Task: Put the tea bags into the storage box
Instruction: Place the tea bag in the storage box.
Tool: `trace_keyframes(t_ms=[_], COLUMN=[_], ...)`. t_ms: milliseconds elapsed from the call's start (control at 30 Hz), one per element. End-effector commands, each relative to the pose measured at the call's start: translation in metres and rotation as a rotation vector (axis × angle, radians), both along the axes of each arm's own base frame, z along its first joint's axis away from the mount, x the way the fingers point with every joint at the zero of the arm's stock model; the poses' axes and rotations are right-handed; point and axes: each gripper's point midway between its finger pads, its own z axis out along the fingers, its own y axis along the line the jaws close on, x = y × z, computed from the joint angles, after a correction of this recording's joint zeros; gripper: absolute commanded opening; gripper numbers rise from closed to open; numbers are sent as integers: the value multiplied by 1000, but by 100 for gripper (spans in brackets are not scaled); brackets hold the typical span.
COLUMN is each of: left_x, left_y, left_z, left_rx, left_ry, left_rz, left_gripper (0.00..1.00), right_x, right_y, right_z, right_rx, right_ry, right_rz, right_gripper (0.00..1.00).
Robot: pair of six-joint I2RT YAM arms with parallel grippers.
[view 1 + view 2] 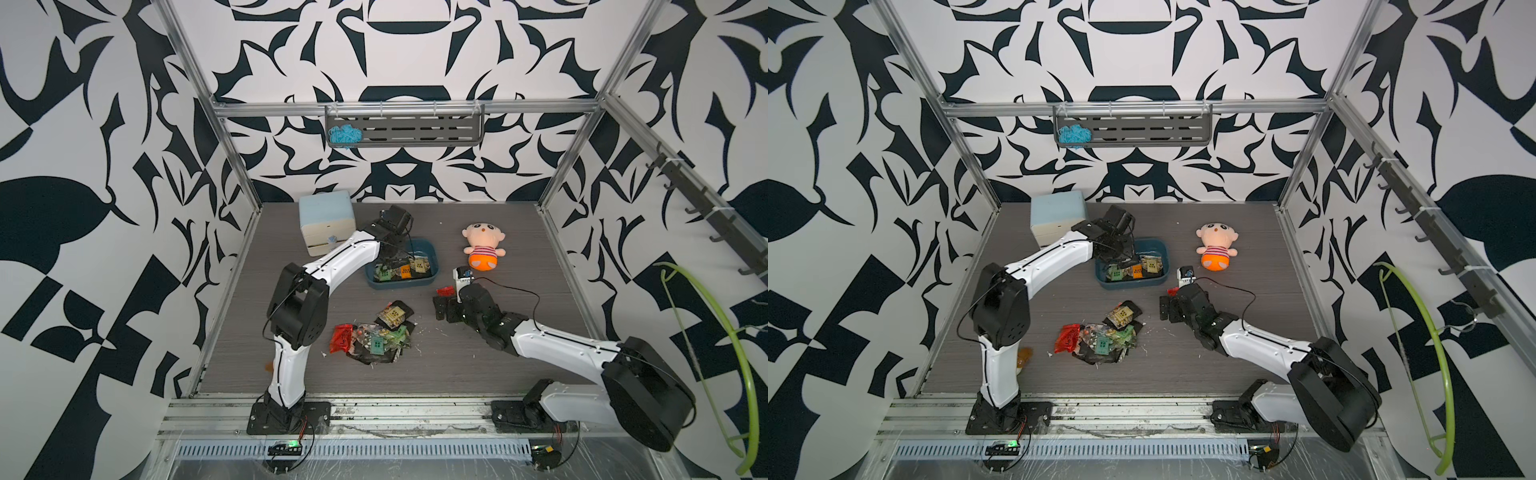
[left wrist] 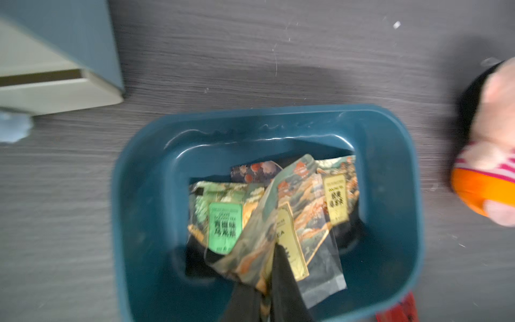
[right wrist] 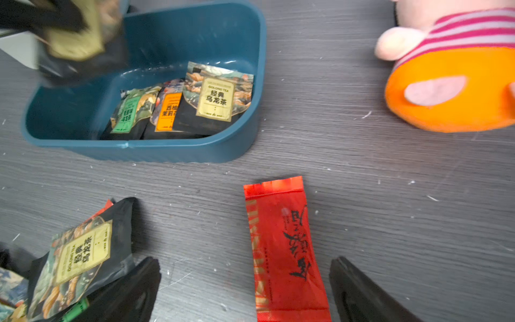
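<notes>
The teal storage box [image 1: 400,285] [image 1: 1130,284] [image 2: 131,209] [image 3: 167,152] sits mid-table and holds three tea bags, labelled green [image 3: 128,111], orange [image 3: 167,111] and beige [image 3: 216,97]. My left gripper [image 2: 269,281] [image 1: 390,261] hangs over the box, shut on a beige-labelled tea bag [image 2: 287,237] [image 3: 78,41] that dangles above the box's floor. A pile of tea bags [image 1: 374,336] [image 1: 1100,336] [image 3: 80,256] lies on the table nearer the front. My right gripper [image 3: 243,266] [image 1: 442,300] stands open, low over a lone red tea bag [image 3: 281,251] [image 1: 444,289], its fingers on either side of the bag.
A pale blue-and-cream drawer cabinet [image 1: 326,222] [image 2: 55,83] stands behind the box on the left. A plush doll [image 1: 484,245] [image 3: 451,83] lies to the right of the box. A wall shelf [image 1: 415,129] holds blue yarn. A green hanger [image 1: 706,353] hangs on the right wall.
</notes>
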Motion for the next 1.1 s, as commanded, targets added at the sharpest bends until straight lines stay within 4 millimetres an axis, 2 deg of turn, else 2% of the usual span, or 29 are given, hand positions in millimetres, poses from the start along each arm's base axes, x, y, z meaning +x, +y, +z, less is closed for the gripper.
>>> trace_keyframes(t_ms=[0, 100, 200, 267, 333, 367, 467, 533, 667, 833, 1067], left_x=[9, 16, 14, 10, 8, 6, 3, 1, -10, -39, -105], left_y=[8, 16, 21, 24, 28, 31, 40, 51, 75, 82, 73], left_z=[-14, -29, -41, -44, -44, -42, -30, -15, 19, 49, 59], left_rx=[74, 85, 88, 100, 114, 124, 152, 186, 252, 186, 17], left_ry=[15, 34, 71, 82, 80, 75, 50, 27, -33, -60, -44], left_rz=[-2, 22, 24, 19, 19, 20, 25, 41, 80, 91, 80], left_gripper=[2, 2, 6, 15, 19, 25, 35, 48, 64, 69, 70], right_x=[5, 5, 5, 5, 6, 6, 6, 5, 5, 2, -3], right_y=[-1, 4, 8, 9, 9, 9, 9, 9, 8, 6, 1], right_z=[4, 1, -2, -3, -3, -4, -4, -4, -2, 1, 2], right_rx=[11, 11, 15, 11, 9, 8, 7, 8, 11, 40, 74], right_ry=[-23, -3, 11, 16, 18, 18, 17, 19, 14, 10, -1], right_rz=[-13, 3, 19, 20, 20, 21, 20, 21, 17, 3, -23], right_gripper=[99, 99, 99, 99, 99, 99, 99, 99, 99, 99, 99])
